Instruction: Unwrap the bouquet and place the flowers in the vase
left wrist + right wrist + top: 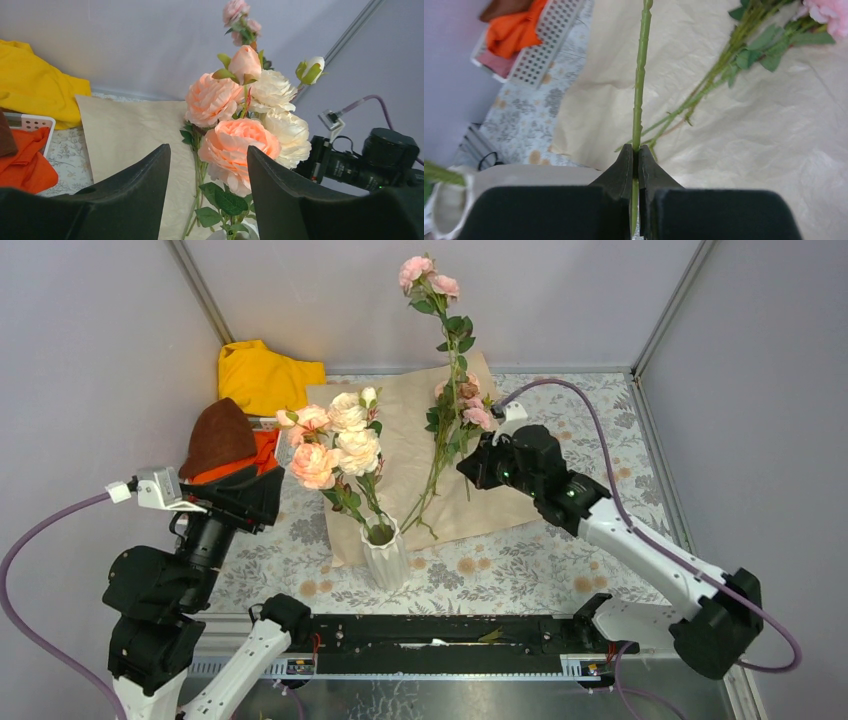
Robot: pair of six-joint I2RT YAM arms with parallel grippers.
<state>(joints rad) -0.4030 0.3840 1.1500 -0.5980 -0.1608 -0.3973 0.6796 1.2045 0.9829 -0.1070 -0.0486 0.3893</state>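
The white ribbed vase (385,558) stands near the table's front with peach and cream roses (335,445) in it. Behind it the bouquet's kraft paper (405,455) lies spread flat, and pink-bloomed flowers (470,410) rest on it. My right gripper (470,466) is shut on the green stem (640,75) of a pink rose spray (425,275), held upright above the paper. My left gripper (209,155) hangs open just left of the vase, with the roses (240,142) seen between its fingers (142,192) but not touched. Only the vase's rim (250,232) shows there.
A yellow cloth (262,375) lies at the back left. A white basket (544,45) with orange cloth (245,455) and brown cloth (218,435) sits beside my left arm. A black metal rail (440,635) runs along the near edge, and grey walls close in on both sides.
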